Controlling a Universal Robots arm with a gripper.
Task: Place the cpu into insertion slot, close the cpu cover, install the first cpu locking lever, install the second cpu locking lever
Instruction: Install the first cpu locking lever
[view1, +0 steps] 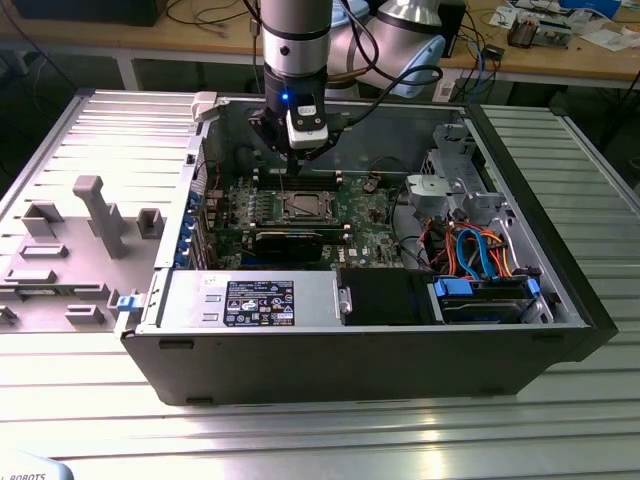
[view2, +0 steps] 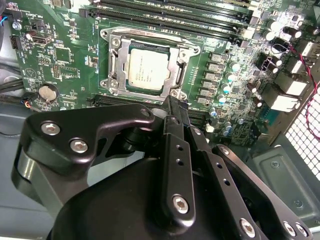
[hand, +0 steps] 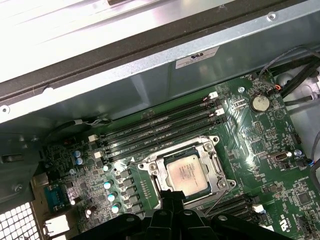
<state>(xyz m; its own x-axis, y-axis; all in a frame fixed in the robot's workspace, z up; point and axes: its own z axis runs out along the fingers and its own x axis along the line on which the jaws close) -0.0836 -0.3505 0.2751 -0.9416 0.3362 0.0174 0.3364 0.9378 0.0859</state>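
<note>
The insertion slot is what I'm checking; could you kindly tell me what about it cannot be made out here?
Second wrist view: the gripper hides the near edge of the insertion slot.
First wrist view: the gripper covers part of the opposite edge beside the cpu.
Exterior view: the cpu cover is too small to tell whether it is latched.

In the second wrist view the black metal gripper (view2: 176, 104) hides a wide stretch of the green motherboard (view2: 60, 60), and the picture's edge cuts off the gripper's body. In the exterior view the small silvery-grey square cpu (view1: 301, 207) looks tiny. I cannot tell how the thin silvery metal cpu cover (view1: 301, 196) sits around it.
</note>
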